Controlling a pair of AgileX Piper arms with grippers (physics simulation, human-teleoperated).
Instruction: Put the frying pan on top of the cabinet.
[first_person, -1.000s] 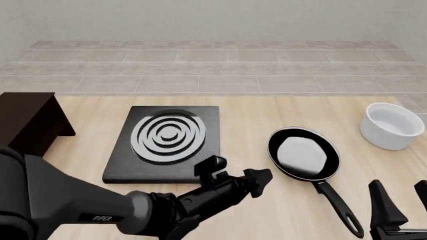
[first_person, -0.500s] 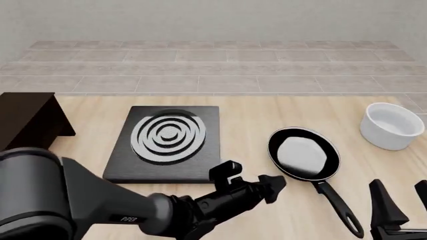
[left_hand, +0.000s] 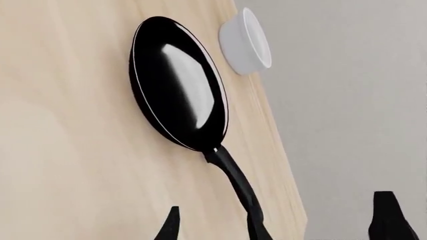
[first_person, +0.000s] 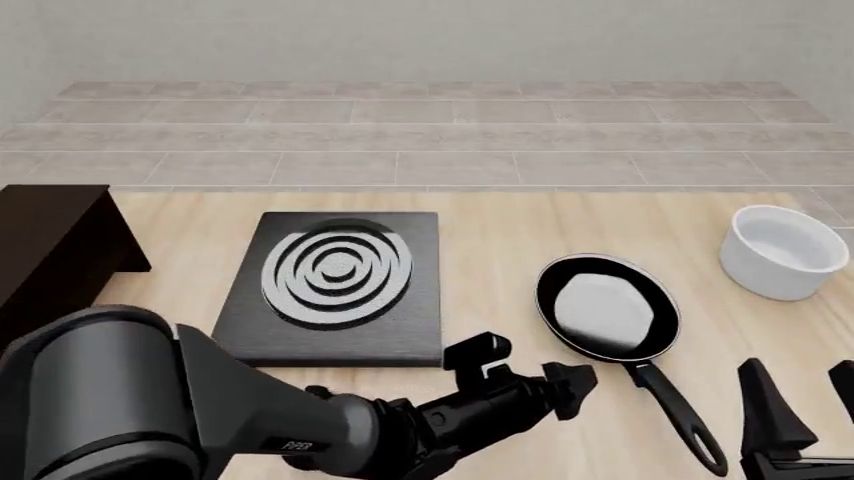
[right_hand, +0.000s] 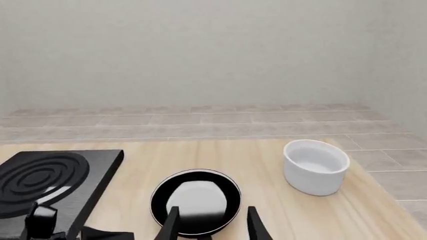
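The frying pan (first_person: 607, 306) lies flat on the wooden table (first_person: 534, 230), right of the middle, its pale grey inside up and its long black handle (first_person: 678, 412) running back toward the arms' side and a little to the right. In the left wrist view the same pan (left_hand: 179, 82) fills the middle, the handle running down to the right-hand fingertip at the frame's edge.

The left gripper (first_person: 531, 370) reaches across low over the table, just to the left of the pan's near rim, not touching it; its fingers are spread, with nothing between them. The right gripper (first_person: 801, 405) sits at the near right corner, beside the handle's looped end, fingers parted and holding nothing.

Left of the pan is a flat black stove plate (first_person: 334, 285) with grey rings. A white bowl (first_person: 783, 251) stands upright near the table's right edge, well apart from the pan. The dark cabinet (first_person: 54, 250) stands at the far left of the table, its flat top bare.
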